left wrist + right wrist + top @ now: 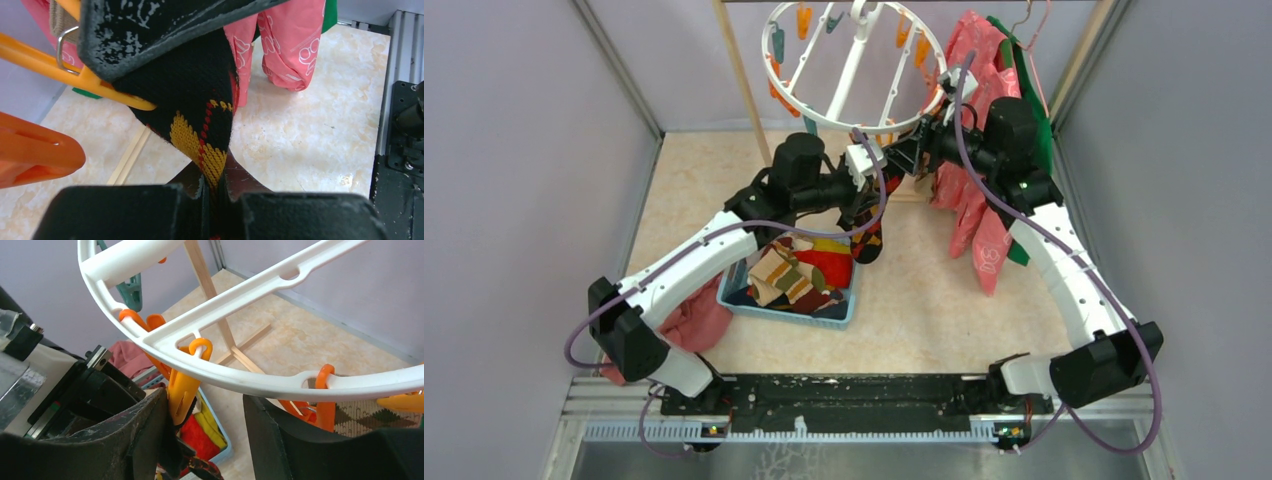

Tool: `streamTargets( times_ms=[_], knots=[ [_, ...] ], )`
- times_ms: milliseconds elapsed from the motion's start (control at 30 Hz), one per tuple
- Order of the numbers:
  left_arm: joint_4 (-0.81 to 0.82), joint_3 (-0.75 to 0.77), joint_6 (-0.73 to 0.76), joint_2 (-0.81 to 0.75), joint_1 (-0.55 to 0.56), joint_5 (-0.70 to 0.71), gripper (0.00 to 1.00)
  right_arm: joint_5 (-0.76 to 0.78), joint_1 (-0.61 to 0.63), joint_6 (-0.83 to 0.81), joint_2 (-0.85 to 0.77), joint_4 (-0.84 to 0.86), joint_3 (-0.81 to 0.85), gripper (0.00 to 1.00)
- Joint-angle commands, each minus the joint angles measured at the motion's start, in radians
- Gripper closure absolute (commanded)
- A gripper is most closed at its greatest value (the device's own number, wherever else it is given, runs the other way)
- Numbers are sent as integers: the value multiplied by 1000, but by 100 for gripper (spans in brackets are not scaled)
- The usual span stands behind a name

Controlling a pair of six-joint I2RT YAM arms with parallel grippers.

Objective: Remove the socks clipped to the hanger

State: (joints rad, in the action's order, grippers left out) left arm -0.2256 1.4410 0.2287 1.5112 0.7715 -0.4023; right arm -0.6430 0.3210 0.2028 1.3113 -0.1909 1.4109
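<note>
left gripper (214,195) pinched tight on black argyle sock (190,100), holding it for the pull | right gripper (202,410) spread open astride orange clip (181,390) under hanger (260,384), likely to squeeze it open

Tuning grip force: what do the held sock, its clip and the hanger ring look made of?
Sock: knitted yarn, matte, visible stitch loops. Clip: smooth glossy orange plastic, apparently, with a metal wire spring. Hanger ring: white moulded plastic by look, slight sheen.
</note>
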Motion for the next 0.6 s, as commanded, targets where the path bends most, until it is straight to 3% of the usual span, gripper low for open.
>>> streamTargets(
  times_ms=[0, 167, 567],
  knots=[
    [-27, 49, 9, 15, 31, 96, 100, 44, 13, -30, -5, -1, 80, 43],
    [-37, 56, 17, 21, 47, 137, 100, 107, 29, -68, 3, -44, 114, 45],
    [-28, 24, 65, -9, 49, 109, 98, 145, 29, -76, -2, -47, 101, 63]
  ],
)
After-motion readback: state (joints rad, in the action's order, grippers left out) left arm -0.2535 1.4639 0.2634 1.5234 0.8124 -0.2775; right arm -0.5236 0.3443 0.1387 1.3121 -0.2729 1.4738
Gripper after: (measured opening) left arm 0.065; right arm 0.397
